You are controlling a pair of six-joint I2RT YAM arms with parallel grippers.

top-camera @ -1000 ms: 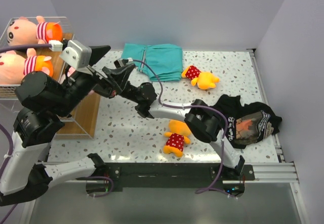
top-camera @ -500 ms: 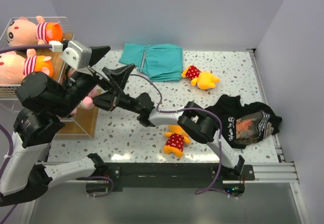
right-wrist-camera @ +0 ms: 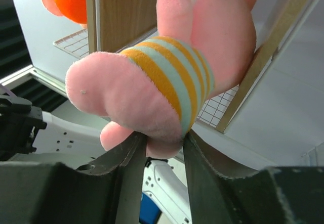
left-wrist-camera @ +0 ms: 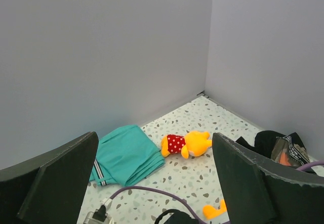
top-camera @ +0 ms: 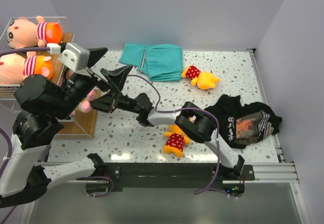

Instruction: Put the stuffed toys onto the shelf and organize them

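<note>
My right gripper (right-wrist-camera: 164, 138) reaches left to the shelf (top-camera: 85, 120) and is part open around the bottom of a pink stuffed toy (right-wrist-camera: 172, 72) in a yellow-and-teal striped shirt; both fingers touch it. The toy leans against the shelf's wooden frame (right-wrist-camera: 126, 9). From above, that toy (top-camera: 89, 100) shows at the lower tier beside the right gripper (top-camera: 104, 101). Two pink striped toys (top-camera: 23, 29) (top-camera: 15, 67) lie on the upper tiers. Two orange toys in red dotted dresses (top-camera: 201, 77) (top-camera: 175, 138) lie on the table. My left gripper (top-camera: 110, 63) hangs open above, holding nothing (left-wrist-camera: 154, 139).
A folded teal cloth (top-camera: 157, 59) lies at the back of the table. A black garment (top-camera: 245, 120) with a print sits at the right. The right arm's purple cable (top-camera: 152, 85) loops over the table. Grey walls close the back and right.
The right arm has moved down and carried the pink toy against the shelf's lower tier. The left arm has shifted only slightly.
</note>
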